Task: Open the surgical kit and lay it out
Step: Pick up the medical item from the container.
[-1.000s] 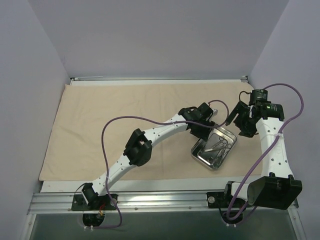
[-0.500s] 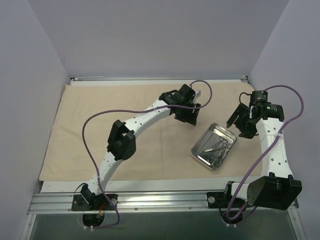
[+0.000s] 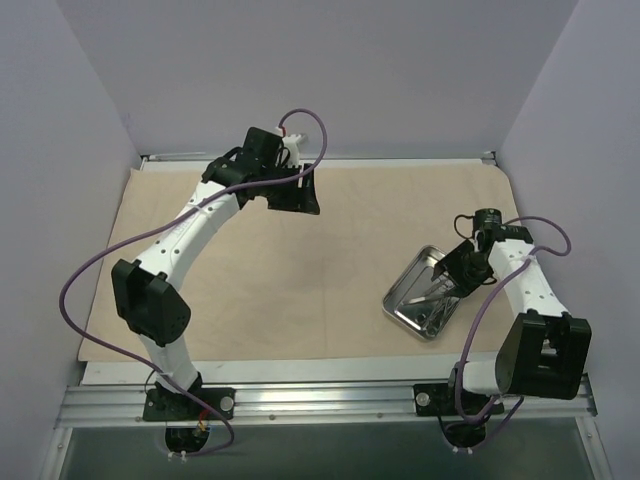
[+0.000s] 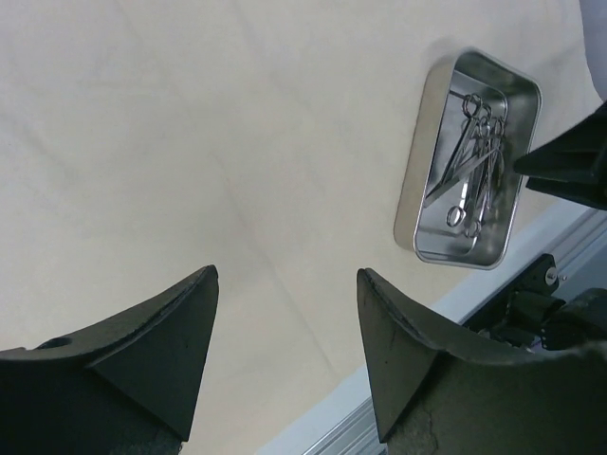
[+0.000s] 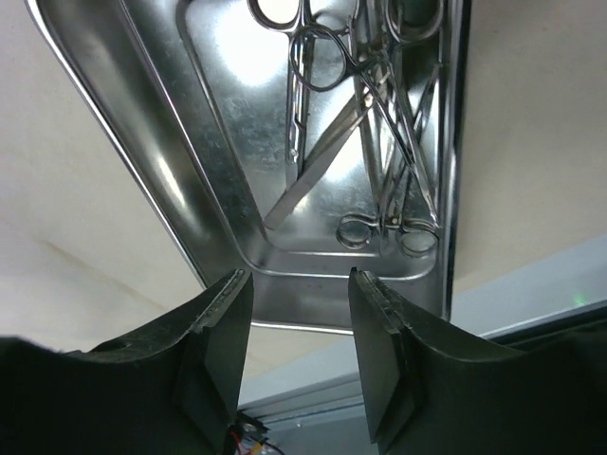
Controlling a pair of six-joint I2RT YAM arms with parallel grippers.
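Right gripper (image 5: 297, 284): jaws parted, empty, hanging over shiny steel tray (image 3: 408, 305). Tray rectangular, long axis near-left to far-right, on right part of beige cloth wrap (image 3: 250, 270). Thin scissor-like instruments (image 5: 379, 142) lie lengthwise inside. Left gripper (image 4: 286, 284): released, empty, above cloth's far edge.

Soft, even overhead light fills every view, with white glare on the steel tray (image 5: 228, 104) floor just ahead of the right pincer (image 5: 299, 284), whose dark fingers (image 5: 213, 360) blur up close, and a faint shadow edging the tray beyond the left pincer (image 4: 285, 284).
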